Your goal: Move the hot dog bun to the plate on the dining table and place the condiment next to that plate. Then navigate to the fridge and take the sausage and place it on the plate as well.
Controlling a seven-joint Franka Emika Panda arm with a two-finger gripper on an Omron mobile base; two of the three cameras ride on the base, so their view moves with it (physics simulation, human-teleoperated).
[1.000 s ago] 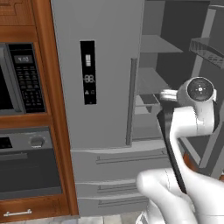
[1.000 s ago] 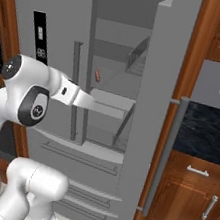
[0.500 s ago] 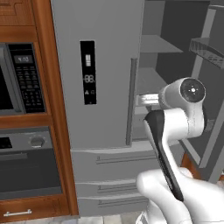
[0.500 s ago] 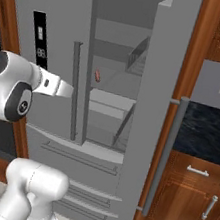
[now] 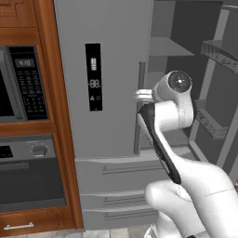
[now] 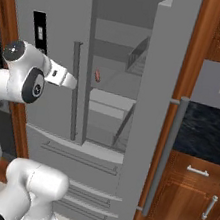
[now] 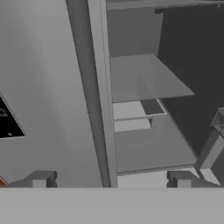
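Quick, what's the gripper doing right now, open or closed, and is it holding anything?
Gripper: open, holding nothing, fingertips spread wide in front of the fridge door edge.

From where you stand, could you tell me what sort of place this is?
It looks like a home kitchen. A stainless-steel fridge stands with its right door open, a small reddish sausage on a shelf inside. A microwave and oven sit in wooden cabinetry beside it.
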